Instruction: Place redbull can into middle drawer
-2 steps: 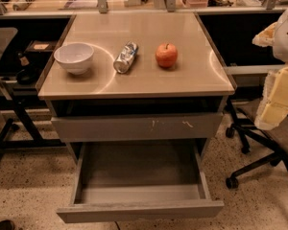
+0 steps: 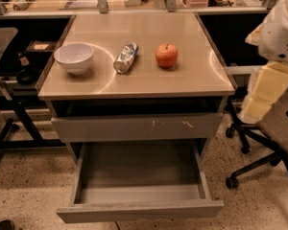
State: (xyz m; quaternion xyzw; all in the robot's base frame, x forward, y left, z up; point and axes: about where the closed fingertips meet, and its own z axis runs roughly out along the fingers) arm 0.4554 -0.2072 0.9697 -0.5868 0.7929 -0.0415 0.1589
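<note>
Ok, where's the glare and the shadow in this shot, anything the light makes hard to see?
Camera view: warm overhead light throws curved glare streaks on the tabletop beside the white bowl; the redbull can and the apple cast short soft shadows; the open middle drawer is dim inside; the gripper, at the picture's right edge beside the tabletop, is brightly lit.

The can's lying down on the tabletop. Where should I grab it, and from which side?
Grip the can around the middle of its body, coming straight down from above. It lies on its side, slanted, between the bowl and the apple, touching neither, so close across its narrow width. The tool hangs right of the table, away from the can.
</note>
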